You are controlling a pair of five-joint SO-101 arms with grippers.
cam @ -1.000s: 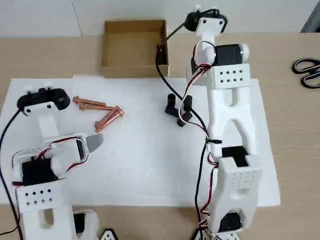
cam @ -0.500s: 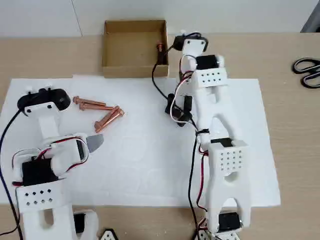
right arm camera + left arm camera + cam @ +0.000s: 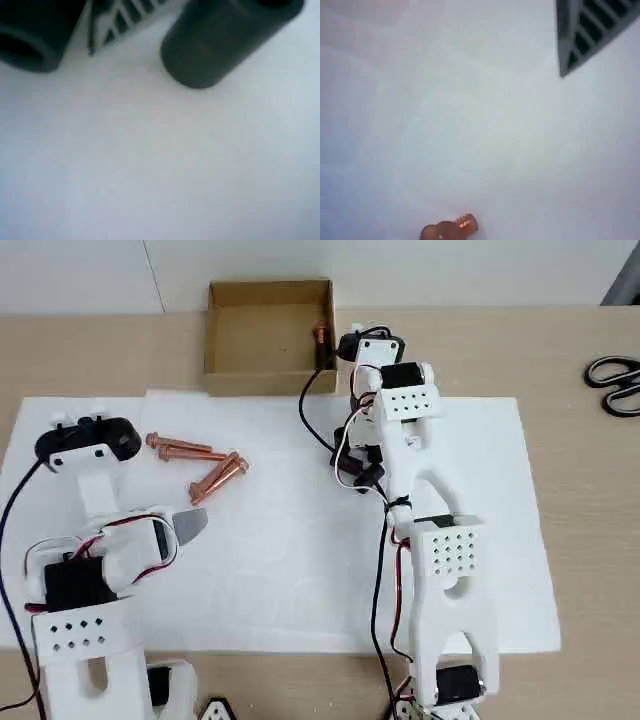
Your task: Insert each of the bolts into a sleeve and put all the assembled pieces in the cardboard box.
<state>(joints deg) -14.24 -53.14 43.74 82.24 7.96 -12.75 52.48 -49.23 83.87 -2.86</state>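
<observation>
Several copper bolts (image 3: 200,462) lie loose on the white foam sheet (image 3: 280,570), left of centre. My left gripper (image 3: 192,524) rests shut just below them, holding nothing; threaded bolt ends show in the left wrist view. Black sleeves (image 3: 358,462) stand at the sheet's middle, partly covered by my right arm (image 3: 400,400) and its cables. Two sleeves (image 3: 225,37) (image 3: 30,35) loom close in the right wrist view. The cardboard box (image 3: 232,335) sits at the back. A bolt in a sleeve (image 3: 320,337) leans against its right wall.
Black scissors (image 3: 615,380) lie on the bare table at the far right. The right arm's wrist end (image 3: 370,348) sits right beside the box's right wall. The foam's front half is free room.
My right arm has swung left from the back right and now sits beside the box, over the sleeves. The left arm and the loose bolts have not moved.
</observation>
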